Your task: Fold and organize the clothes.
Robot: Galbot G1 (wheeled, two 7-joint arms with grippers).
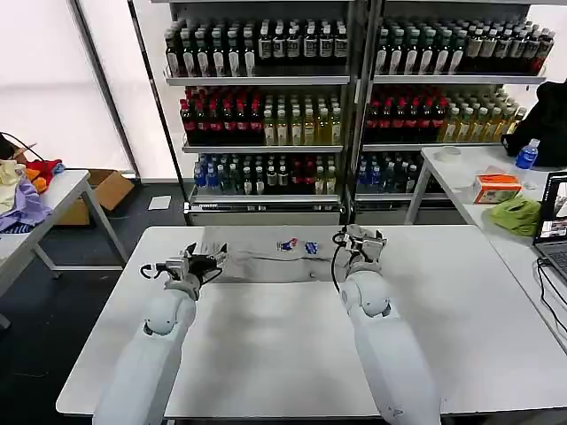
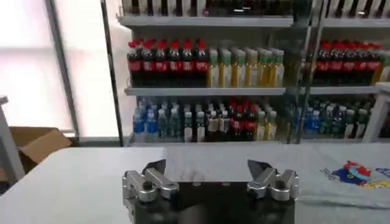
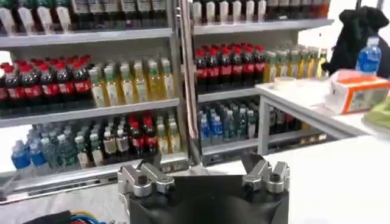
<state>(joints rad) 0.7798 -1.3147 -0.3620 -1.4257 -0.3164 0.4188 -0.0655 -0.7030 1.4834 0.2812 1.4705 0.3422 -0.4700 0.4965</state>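
Between both wide-open end effectors, left (image 1: 215, 259), right (image 1: 358, 239), folded grey shirt (image 1: 266, 255)

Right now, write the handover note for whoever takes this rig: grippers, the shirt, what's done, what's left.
Left gripper: open, holding nothing, at the left end of the light grey cotton shirt.
Right gripper: open, holding nothing, at the shirt's right end.
The shirt lies as a flat narrow strip along the far edge of the white table, its red and blue logo facing up.
Done: it looks partly folded lengthwise.
Left: probably the crosswise folds and tidy placement; neither gripper has a hold yet.
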